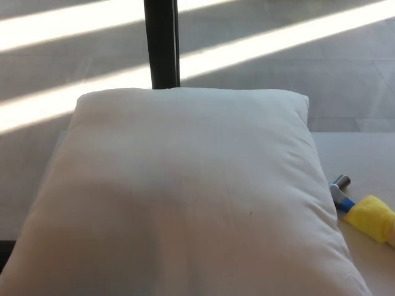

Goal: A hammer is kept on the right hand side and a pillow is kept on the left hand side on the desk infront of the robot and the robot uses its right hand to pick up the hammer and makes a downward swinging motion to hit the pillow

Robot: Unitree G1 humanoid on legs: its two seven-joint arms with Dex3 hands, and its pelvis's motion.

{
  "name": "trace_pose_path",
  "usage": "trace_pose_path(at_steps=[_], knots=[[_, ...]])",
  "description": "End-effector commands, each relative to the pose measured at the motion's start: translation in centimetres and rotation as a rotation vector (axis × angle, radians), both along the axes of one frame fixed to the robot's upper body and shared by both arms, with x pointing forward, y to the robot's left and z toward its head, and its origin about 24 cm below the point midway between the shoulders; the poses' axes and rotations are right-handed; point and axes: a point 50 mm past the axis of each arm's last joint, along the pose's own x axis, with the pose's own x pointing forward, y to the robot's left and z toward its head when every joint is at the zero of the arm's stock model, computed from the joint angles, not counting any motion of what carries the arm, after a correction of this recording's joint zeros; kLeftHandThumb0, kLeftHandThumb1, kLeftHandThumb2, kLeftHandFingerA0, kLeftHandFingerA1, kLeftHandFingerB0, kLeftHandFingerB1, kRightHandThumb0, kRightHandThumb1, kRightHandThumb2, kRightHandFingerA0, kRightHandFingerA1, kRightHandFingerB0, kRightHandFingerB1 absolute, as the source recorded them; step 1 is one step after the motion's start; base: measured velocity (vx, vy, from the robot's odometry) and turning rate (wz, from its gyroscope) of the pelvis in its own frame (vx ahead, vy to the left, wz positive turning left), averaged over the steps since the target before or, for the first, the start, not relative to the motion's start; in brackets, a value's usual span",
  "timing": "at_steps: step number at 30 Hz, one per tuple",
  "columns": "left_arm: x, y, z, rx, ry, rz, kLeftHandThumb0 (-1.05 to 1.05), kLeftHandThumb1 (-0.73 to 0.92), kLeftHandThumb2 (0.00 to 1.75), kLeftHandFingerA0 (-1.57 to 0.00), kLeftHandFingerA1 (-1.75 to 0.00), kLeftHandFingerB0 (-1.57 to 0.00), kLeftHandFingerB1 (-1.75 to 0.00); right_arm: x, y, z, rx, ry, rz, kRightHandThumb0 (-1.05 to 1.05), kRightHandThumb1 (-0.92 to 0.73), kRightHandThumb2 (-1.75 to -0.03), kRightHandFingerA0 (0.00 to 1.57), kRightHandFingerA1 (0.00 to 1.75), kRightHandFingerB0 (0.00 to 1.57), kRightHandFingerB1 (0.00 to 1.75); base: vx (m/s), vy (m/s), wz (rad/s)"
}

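Sunlit floor lies beyond the pale desk (370, 154), where the white pillow (185, 191) fills the left and the hammer (364, 213) lies untouched beside its right edge; neither hand shows, so pickup remains first, requiring the right hand's reach.

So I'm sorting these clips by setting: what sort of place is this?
Probably an indoor test room, not a home. A white pillow fills a pale desk, with a hammer at its right edge. Beyond are a grey tiled floor striped with sunlight and a dark post.
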Motion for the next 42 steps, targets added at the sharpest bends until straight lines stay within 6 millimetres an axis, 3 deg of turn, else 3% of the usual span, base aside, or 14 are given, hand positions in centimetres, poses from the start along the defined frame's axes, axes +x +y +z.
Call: trace_pose_path(at_steps=[1, 2, 3, 7, 8, 14, 21, 28, 29, 30, 32, 36, 37, 42], knots=[[0.7, 2.3, 2.3, -0.007, -0.327, 0.283, -0.6, 0.72, 0.62, -0.62, -0.53, -0.54, -0.4, 1.0, -3.6, 4.2, 0.009, -0.28, -0.256, -0.55, -0.7, -0.62, 0.05, 0.4, 0.15, 0.26, 0.0, 0.0, 0.0], [0.8, 2.4, 2.5, -0.006, -0.354, 0.284, -0.61, 0.73, 0.62, -0.58, -0.51, -0.52, -0.4, 1.1, -4.0, 4.7, 0.018, -0.301, -0.319, -0.35, -0.51, -1.04, 0.04, 0.54, 0.0, 0.49, 0.0, 0.0, 0.0], [1.1, 2.5, 2.6, -0.009, -0.372, 0.277, -0.6, 0.75, 0.62, -0.57, -0.51, -0.49, -0.39, 1.2, -4.5, 5.0, 0.042, -0.318, -0.414, -0.63, -0.65, -0.62, 0.05, 0.38, 0.17, 0.27, 0.0, 0.0, 0.0], [1.7, 2.8, 3.4, -0.009, -0.406, 0.222, -0.61, 0.76, 0.64, -0.5, -0.49, -0.43, -0.38, 1.8, -5.9, 6.9, 0.052, -0.369, -0.532, -0.64, -0.55, -0.94, 0.0, 0.27, 0.0, 0.26, 0.0, 0.0, 0.0], [1.9, 2.8, 3.6, -0.006, -0.397, 0.182, -0.63, 0.62, 0.98, -0.43, -0.59, -0.34, -0.52, 2.0, -6.2, 7.5, 0.046, -0.383, -0.55, -0.72, -0.57, -0.92, 0.0, 0.16, 0.0, 0.17, 0.0, 0.0, 0.0], [4.0, 2.8, 4.6, -0.037, -0.453, 0.137, -0.58, 0.76, 0.63, -0.53, -0.46, -0.45, -0.39, 4.3, -8.1, 12.4, 0.042, -0.549, -0.746, -0.83, -0.57, -0.86, 0.0, 0.06, 0.0, 0.0, 0.0, 0.0, 0.0], [4.6, 2.4, 4.4, -0.065, -0.465, 0.146, -0.58, 0.75, 0.62, -0.54, -0.49, -0.46, -0.4, 5.2, -9.6, 15.5, 0.254, -0.695, -0.947, -0.39, -0.71, -0.61, 0.0, 0.35, 0.15, 0.45, 0.0, 0.0, 0.0], [4.2, 2.5, 4.3, -0.056, -0.448, 0.14, -0.59, 0.76, 0.62, -0.53, -0.49, -0.45, -0.39, 4.2, -8.5, 11.9, 0.244, -0.427, -0.941, -0.31, -0.64, -0.59, 0.07, 0.52, 0.51, 0.8, 0.0, 0.0, 0.0], [4.2, 2.5, 4.3, -0.057, -0.447, 0.14, -0.59, 0.76, 0.63, -0.52, -0.48, -0.44, -0.39, 4.1, -8.1, 11.3, 0.208, -0.357, -0.894, -0.29, -0.45, -0.93, 0.08, 0.55, 0.56, 0.79, 0.0, 0.0, 0.0], [4.2, 2.5, 4.2, -0.057, -0.444, 0.138, -0.6, 0.76, 0.63, -0.52, -0.48, -0.45, -0.39, 3.8, -7.1, 9.7, 0.156, -0.234, -0.783, -0.41, -0.65, -0.6, 0.22, 0.49, 0.62, 0.69, 0.0, 0.0, 0.0], [4.2, 2.5, 4.2, -0.066, -0.453, 0.136, -0.59, 0.77, 0.63, -0.54, -0.49, -0.45, -0.4, 3.3, -5.7, 7.7, 0.285, -0.111, -0.693, -0.52, -0.56, -0.79, 0.13, 0.59, 0.23, 0.54, 0.0, 0.0, 0.0], [4.3, 2.3, 4.1, -0.061, -0.446, 0.114, -0.59, 0.77, 0.63, -0.53, -0.49, -0.46, -0.4, 2.2, -3.8, 5.5, 0.283, -0.04, -0.648, -0.44, -0.43, -0.87, 0.25, 0.61, 0.35, 0.61, 0.0, 0.0, 0.0], [4.3, 2.3, 4.1, -0.065, -0.446, 0.111, -0.59, 0.78, 0.63, -0.53, -0.48, -0.45, -0.39, 1.8, -2.6, 4.6, 0.259, -0.014, -0.59, -0.43, -0.62, -0.57, 0.33, 0.6, 0.47, 0.52, 0.0, 0.0, 0.0], [4.5, 2.0, 3.9, -0.092, -0.461, 0.1, -0.58, 0.77, 0.63, -0.54, -0.51, -0.43, -0.39, 0.2, 0.4, 1.4, 0.271, -0.01, -0.287, -0.43, -0.67, -0.61, 0.03, 0.54, 0.18, 0.46, 0.0, 0.0, 0.0]])
